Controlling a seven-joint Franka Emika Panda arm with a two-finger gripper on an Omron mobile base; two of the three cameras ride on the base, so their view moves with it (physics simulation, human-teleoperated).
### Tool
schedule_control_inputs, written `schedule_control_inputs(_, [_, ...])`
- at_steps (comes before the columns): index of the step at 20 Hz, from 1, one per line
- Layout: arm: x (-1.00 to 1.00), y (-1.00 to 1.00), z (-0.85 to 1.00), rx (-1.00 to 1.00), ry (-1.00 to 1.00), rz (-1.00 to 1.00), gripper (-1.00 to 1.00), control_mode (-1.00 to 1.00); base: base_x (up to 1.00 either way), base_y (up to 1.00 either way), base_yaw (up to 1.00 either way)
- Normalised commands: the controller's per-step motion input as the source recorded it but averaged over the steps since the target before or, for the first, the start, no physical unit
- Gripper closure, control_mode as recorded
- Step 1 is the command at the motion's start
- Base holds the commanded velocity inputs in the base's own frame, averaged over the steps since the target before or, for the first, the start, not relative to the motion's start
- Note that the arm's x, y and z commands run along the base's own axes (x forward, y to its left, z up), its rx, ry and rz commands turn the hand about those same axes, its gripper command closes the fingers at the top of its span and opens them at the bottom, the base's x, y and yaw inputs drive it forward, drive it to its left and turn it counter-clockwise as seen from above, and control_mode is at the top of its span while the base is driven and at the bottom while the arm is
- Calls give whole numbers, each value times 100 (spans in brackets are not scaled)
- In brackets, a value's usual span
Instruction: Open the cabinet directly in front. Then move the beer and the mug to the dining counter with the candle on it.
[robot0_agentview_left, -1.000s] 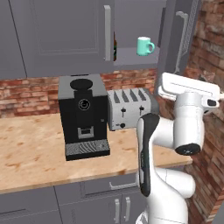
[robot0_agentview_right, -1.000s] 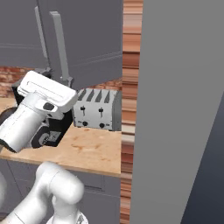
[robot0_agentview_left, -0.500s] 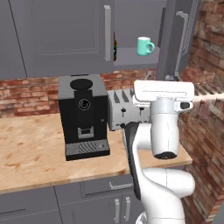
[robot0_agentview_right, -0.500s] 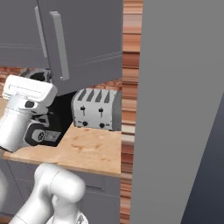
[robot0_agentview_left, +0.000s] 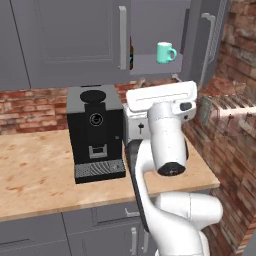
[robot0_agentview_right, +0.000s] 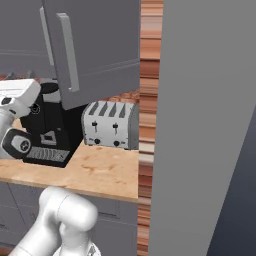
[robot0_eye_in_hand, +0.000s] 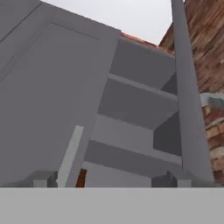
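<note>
Scanning from the left of the left base view, the closed left door (robot0_agentview_left: 70, 42) of the cabinet (robot0_agentview_left: 150, 30) covers that side, and just past its bar handle (robot0_agentview_left: 123, 37) a thin sliver of the dark beer (robot0_agentview_left: 132, 52) bottle peeps out on the shelf. Right of it, well apart, the mint mug (robot0_agentview_left: 165, 52) stands upright in the open bay, handle to the right, with the swung-out right door (robot0_agentview_left: 210, 40) beyond. Below, a coffee machine (robot0_agentview_left: 95, 132) and a toaster (robot0_agentview_left: 136, 125) sit on the worktop (robot0_agentview_left: 35, 175). In the hand view the gripper (robot0_eye_in_hand: 111, 178) is spread wide and holds nothing, its fingertips (robot0_eye_in_hand: 43, 178) low in the frame; it looks up into the cabinet from beneath, a brown edge of the beer (robot0_eye_in_hand: 81, 178) beside the left tip. Both items, I judge, lie above and ahead of the gripper, so the next reach must climb to the shelf; the bottle's long axis is upright, favouring a side grip
</note>
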Motion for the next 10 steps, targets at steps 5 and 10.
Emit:
schedule_control_inputs(5, [4,21,29,-5,28,-9,-100,-100,0,0,0])
schedule_control_inputs(10, [41,1,0,0,10,-2,-100,-100,0,0,0])
